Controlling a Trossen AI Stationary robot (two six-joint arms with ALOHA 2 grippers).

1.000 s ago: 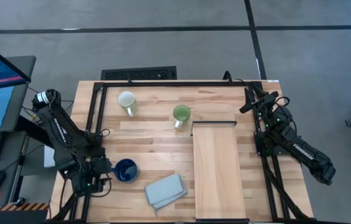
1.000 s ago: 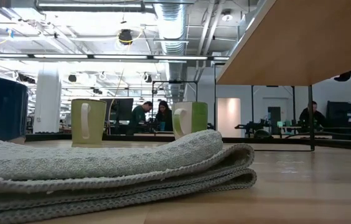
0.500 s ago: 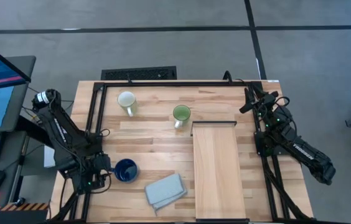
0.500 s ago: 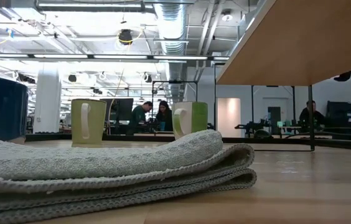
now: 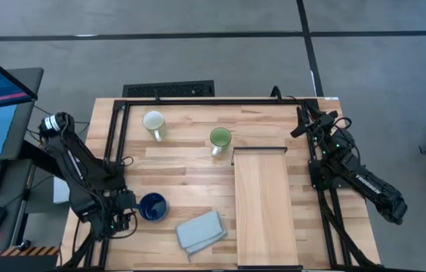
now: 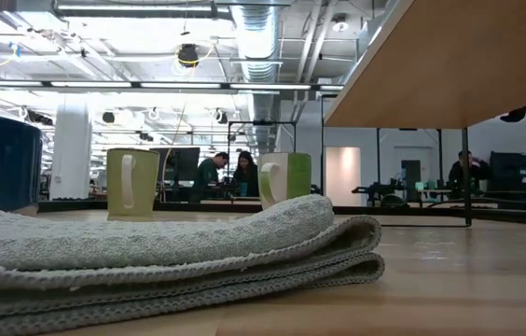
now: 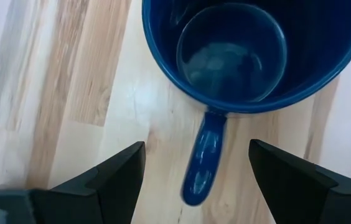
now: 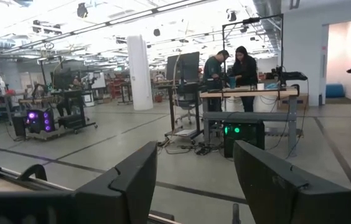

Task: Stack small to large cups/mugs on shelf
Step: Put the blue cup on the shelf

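The dark blue mug (image 5: 152, 205) stands upright at the near left of the table, its handle (image 7: 201, 160) pointing toward my left gripper (image 5: 125, 211). That gripper is open, with a finger on either side of the handle and touching nothing (image 7: 195, 149). The cream mug (image 5: 153, 122) and the light green mug (image 5: 220, 138) stand upright at the far side. The light-wood shelf (image 5: 260, 204) runs from mid-table to the near edge. My right gripper (image 5: 307, 121) is open and empty at the far right corner, and it faces the room (image 8: 194, 155).
A folded grey-blue cloth (image 5: 200, 230) lies near the front edge between the blue mug and the shelf. It fills the foreground of the low view (image 6: 151, 252). A dark metal frame (image 5: 198, 100) borders the table. People work at desks (image 8: 231, 68) far behind.
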